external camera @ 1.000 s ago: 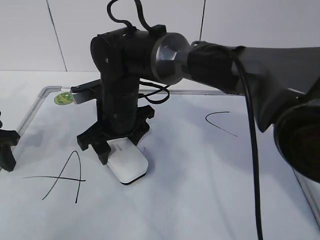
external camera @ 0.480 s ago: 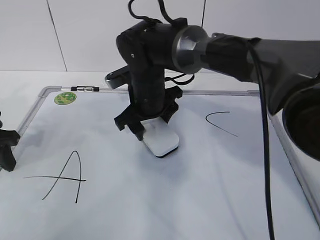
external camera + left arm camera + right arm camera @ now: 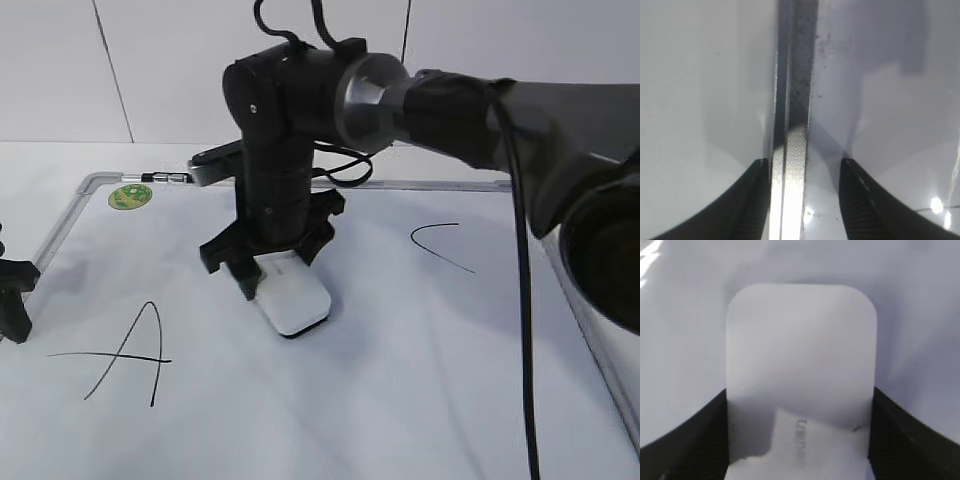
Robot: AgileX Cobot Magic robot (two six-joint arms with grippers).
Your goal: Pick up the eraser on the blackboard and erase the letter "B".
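My right gripper is shut on the white eraser and presses it flat on the whiteboard, near the board's middle. In the right wrist view the eraser fills the gap between the black jaws, grey lettering on top. The letter "B" does not show; the arm and eraser cover that spot. My left gripper sits at the board's left edge, open and empty; in the left wrist view its jaws straddle the metal frame.
A large "A" is drawn at the left and a curved "C" at the right. A green sticker sits in the far left corner. The right arm spans the board from the right.
The right gripper slid the eraser right and away from the front, then back left and toward the front. A small mark beside the eraser one second ago no longer shows. The left gripper stayed still.
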